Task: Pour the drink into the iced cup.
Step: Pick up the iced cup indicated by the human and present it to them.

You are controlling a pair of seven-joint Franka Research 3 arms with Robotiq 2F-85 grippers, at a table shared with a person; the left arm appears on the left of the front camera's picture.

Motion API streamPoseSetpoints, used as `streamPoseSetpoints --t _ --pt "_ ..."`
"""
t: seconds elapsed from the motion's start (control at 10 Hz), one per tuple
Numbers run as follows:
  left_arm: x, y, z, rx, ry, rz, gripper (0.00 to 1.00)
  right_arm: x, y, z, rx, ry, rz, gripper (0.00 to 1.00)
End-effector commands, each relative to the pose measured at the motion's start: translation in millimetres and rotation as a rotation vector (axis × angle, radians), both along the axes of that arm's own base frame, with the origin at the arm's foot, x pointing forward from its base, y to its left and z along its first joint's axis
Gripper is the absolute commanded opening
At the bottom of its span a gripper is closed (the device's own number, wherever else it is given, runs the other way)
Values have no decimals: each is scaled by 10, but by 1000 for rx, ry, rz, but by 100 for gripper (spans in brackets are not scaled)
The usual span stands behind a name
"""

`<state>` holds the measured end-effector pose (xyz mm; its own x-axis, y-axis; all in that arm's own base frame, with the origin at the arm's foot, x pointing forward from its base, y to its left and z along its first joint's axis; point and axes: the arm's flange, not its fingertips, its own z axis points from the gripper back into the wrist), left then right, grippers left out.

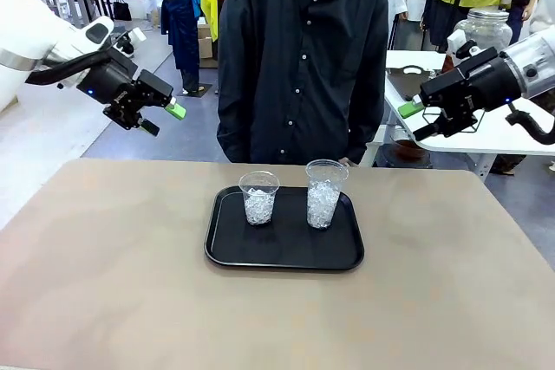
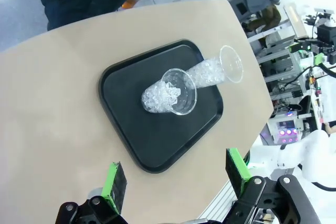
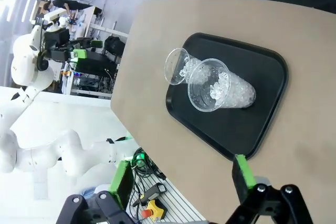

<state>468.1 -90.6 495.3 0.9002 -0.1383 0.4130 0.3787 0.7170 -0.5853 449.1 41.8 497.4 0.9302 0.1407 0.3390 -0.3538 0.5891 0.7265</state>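
Two clear plastic cups of ice stand side by side on a black tray [image 1: 286, 250] at the table's middle: a shorter cup [image 1: 258, 197] on the left and a taller cup [image 1: 324, 193] on the right. The drink is out of view. My left gripper [image 1: 163, 119] hangs open high above the table's far left, empty. High at the far right, my right gripper [image 1: 418, 120] is open and empty too. The left wrist view looks down between open fingers [image 2: 114, 187] on the tray [image 2: 157, 140] and both cups [image 2: 168, 93]. The right wrist view has the taller cup [image 3: 220, 88] nearer.
A person in a dark shirt [image 1: 302, 58] stands at the far edge, right behind the tray, with a hand showing. The tan tabletop [image 1: 104, 283] is bare all around the tray. A white side table with a glass jar [image 1: 486, 28] stands at the back right.
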Motion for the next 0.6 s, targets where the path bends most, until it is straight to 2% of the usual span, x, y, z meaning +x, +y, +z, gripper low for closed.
streamPoseSetpoints --t 0.0,0.2,0.3,0.5 --pt "4 1 -6 1 0 0 100 8 13 -7 0 -2 0 100" --pt "131 286 -133 -257 8 78 100 222 -36 -103 192 144 -36 100" --pt "195 410 -278 -356 70 67 100 289 -108 -222 260 216 -49 100" --pt "254 537 -479 -457 110 56 100 363 -235 -459 358 295 -62 100"
